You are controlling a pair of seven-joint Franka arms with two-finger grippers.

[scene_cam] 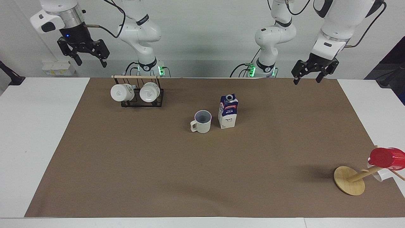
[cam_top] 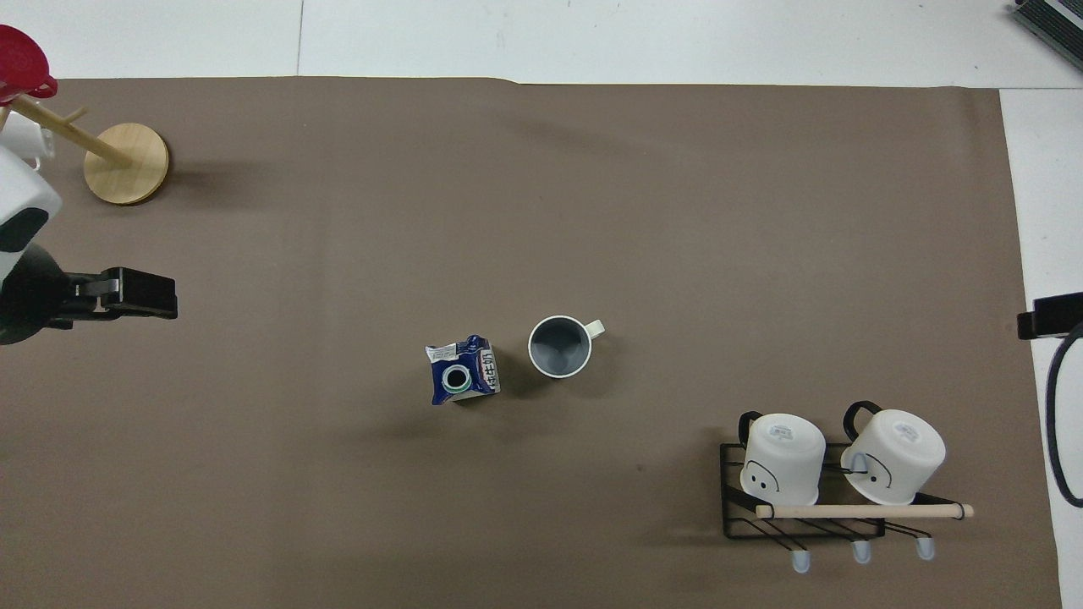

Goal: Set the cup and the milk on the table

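The left gripper [scene_cam: 311,73], raised over the sheet's edge at the left arm's end of the table, has its 2 fingers spread and holds nothing; the right gripper [scene_cam: 84,56], up in the air above the white tabletop at the right arm's end, is likewise spread and empty and waits. The black wire rack [scene_cam: 141,100] with 2 whiter mugs stands nearest the robots. Farther out, the small gable-top milk carton [scene_cam: 228,111] stands upright on the brown paper-like sheet of the wide table [scene_cam: 202,177], with the cream-beige ceramic cup [scene_cam: 202,121] just beside it, upright, apart from it. Both appear placed, so the main risk is a needless return: a low sweep could tip the tall carton into the cup. Farthest out, the upright wooden stand [scene_cam: 349,180] bearing a glossy red cup [scene_cam: 386,157] looks unstable if bumped
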